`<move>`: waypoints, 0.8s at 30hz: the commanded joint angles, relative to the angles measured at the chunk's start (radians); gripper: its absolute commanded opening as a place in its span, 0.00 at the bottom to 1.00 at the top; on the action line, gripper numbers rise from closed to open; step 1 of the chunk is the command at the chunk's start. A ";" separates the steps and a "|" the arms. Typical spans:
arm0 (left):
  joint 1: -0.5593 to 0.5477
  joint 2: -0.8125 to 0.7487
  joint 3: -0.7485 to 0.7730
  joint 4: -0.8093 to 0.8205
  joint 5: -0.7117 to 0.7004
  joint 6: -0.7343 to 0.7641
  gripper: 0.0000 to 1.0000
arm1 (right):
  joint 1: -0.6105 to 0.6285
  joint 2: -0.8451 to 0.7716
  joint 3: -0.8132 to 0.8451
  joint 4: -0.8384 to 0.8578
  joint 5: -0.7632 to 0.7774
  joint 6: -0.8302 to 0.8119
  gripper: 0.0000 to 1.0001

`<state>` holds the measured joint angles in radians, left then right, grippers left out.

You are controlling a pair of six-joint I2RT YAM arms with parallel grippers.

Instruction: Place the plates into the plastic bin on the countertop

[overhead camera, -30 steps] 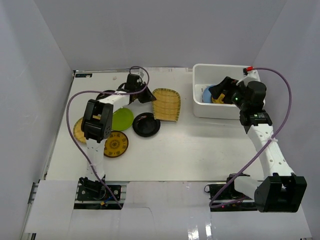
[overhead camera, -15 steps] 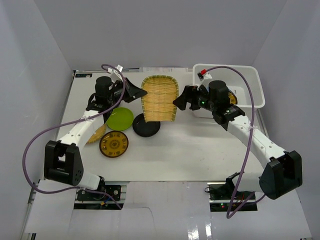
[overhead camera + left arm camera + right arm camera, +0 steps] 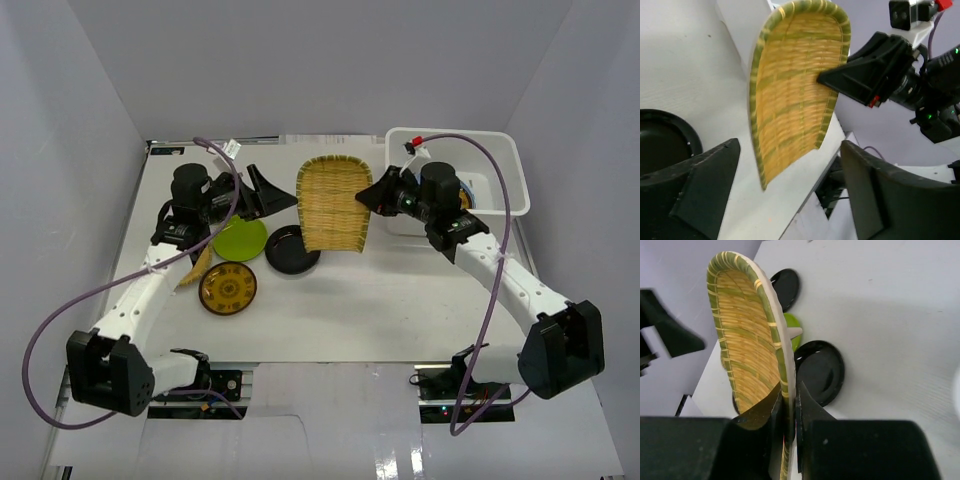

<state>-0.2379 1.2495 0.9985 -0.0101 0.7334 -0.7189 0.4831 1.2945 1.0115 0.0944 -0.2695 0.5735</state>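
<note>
right end effector [image 3: 374, 198] pinching bamboo plate [image 3: 336, 205] rim; left end effector [image 3: 275, 192] seemingly clear

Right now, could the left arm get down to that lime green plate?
Probably yes. The left gripper is open and empty, high above the lime green plate, which lies uncovered. The bamboo plate is held aside by the right gripper.

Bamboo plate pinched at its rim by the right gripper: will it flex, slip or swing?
Likely stiff: the bamboo plate is held out roughly flat from one rim pinch by the right gripper with no visible sag. Probably light, being thin weave. The ribbed rim should resist slipping, but it might pivot in so narrow a grip.
</note>
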 commanded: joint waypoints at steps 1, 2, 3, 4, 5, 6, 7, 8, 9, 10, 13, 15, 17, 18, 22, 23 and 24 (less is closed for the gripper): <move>0.002 -0.139 0.045 -0.192 -0.060 0.176 0.95 | -0.126 -0.063 0.055 0.028 0.056 0.014 0.08; 0.000 -0.165 0.032 -0.253 -0.116 0.202 0.98 | -0.174 -0.067 0.062 0.031 0.040 0.040 0.08; 0.000 -0.224 0.014 -0.270 -0.136 0.234 0.98 | -0.284 -0.070 0.067 0.030 0.032 0.054 0.08; 0.000 -0.257 -0.038 -0.278 -0.153 0.243 0.98 | -0.340 -0.066 0.074 0.030 0.027 0.066 0.08; 0.000 -0.290 -0.067 -0.281 -0.163 0.246 0.98 | -0.389 -0.063 0.081 0.024 0.033 0.087 0.08; -0.001 -0.352 -0.098 -0.281 -0.164 0.246 0.98 | -0.435 -0.048 0.090 0.022 0.045 0.092 0.08; -0.001 -0.378 -0.128 -0.277 -0.155 0.246 0.98 | -0.515 -0.032 0.099 0.015 0.080 0.092 0.08; -0.001 -0.403 -0.185 -0.262 -0.114 0.243 0.98 | -0.546 0.004 0.117 -0.002 0.085 0.094 0.08; -0.001 -0.421 -0.208 -0.255 -0.094 0.243 0.98 | -0.572 0.028 0.128 -0.008 0.082 0.092 0.08; -0.003 -0.450 -0.227 -0.252 -0.077 0.249 0.98 | -0.612 0.054 0.142 -0.021 0.091 0.089 0.08; -0.043 -0.469 -0.267 -0.267 -0.094 0.291 0.98 | -0.673 0.146 0.168 -0.042 0.096 0.081 0.08; -0.073 -0.469 -0.294 -0.271 -0.145 0.309 0.98 | -0.698 0.201 0.177 -0.059 0.110 0.074 0.08; -0.096 -0.466 -0.319 -0.272 -0.183 0.328 0.98 | -0.702 0.242 0.179 -0.071 0.119 0.059 0.08; -0.101 -0.464 -0.325 -0.271 -0.196 0.332 0.98 | -0.702 0.255 0.182 -0.079 0.124 0.045 0.08; -0.123 -0.449 -0.314 -0.291 -0.244 0.346 0.98 | -0.704 0.308 0.193 -0.093 0.153 0.022 0.13; -0.129 -0.452 -0.311 -0.295 -0.258 0.351 0.98 | -0.703 0.328 0.197 -0.107 0.156 0.017 0.16; -0.132 -0.453 -0.313 -0.297 -0.261 0.352 0.98 | -0.704 0.336 0.203 -0.125 0.150 0.008 0.26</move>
<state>-0.3573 0.8097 0.6754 -0.2977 0.5232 -0.4004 -0.2195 1.6375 1.1500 -0.0364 -0.1162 0.6136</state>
